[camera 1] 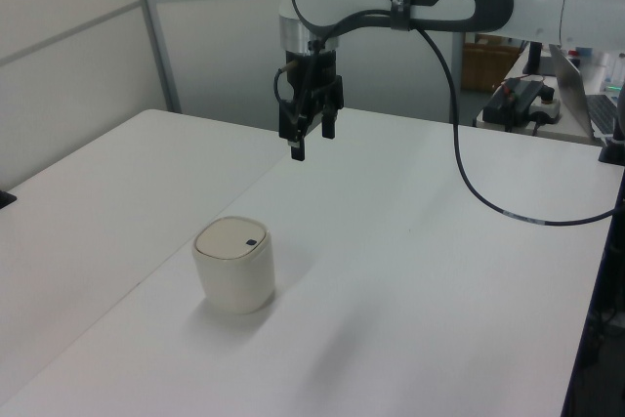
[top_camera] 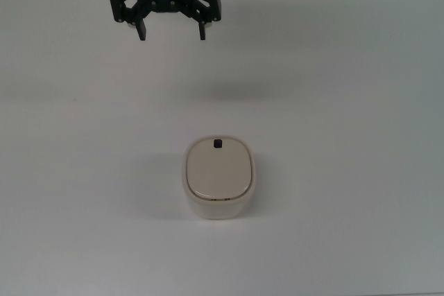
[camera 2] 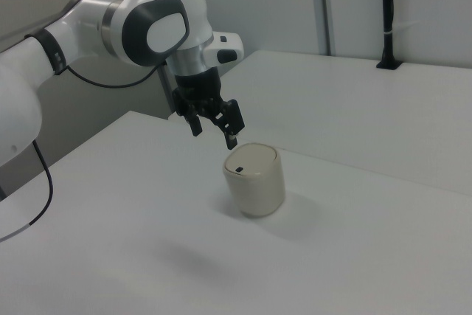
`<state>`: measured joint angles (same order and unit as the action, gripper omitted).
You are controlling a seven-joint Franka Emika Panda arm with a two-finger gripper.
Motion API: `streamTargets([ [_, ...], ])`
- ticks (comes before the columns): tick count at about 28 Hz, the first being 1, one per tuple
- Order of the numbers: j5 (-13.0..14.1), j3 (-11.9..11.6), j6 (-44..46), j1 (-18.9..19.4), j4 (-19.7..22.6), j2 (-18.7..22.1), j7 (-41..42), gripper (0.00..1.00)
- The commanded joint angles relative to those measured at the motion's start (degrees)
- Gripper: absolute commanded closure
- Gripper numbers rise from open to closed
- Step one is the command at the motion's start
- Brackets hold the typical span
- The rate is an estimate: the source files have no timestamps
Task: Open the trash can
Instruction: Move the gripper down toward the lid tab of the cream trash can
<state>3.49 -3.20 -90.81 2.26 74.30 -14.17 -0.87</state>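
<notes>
A: Gripper (top_camera: pixel 173 35)?
B: One, fingers spread wide, holding nothing, hanging in the air above the table (top_camera: pixel 347 102), apart from the bin.
A: Bin count?
B: One bin (top_camera: pixel 219 177), upright on the table, lid (top_camera: pixel 218 167) shut, one black button (top_camera: pixel 218 144) by the lid edge nearest the gripper.
A: Surroundings?
B: White table, grey wall panels (camera 1: pixel 78 36), a black cable (camera 1: pixel 479 183) hanging off the arm.
</notes>
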Motion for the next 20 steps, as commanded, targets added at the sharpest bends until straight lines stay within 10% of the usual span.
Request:
streamTargets([
  [1,-1.4,-0.8,-2.9,-0.2,0.8,0.5,-0.5,0.0],
  [11,-1.9,-0.5,-5.3,0.0,1.2,-0.2,-0.6,0.0],
  [20,-1.9,-0.1,-8.1,0.5,1.0,-2.3,-1.1,0.44],
])
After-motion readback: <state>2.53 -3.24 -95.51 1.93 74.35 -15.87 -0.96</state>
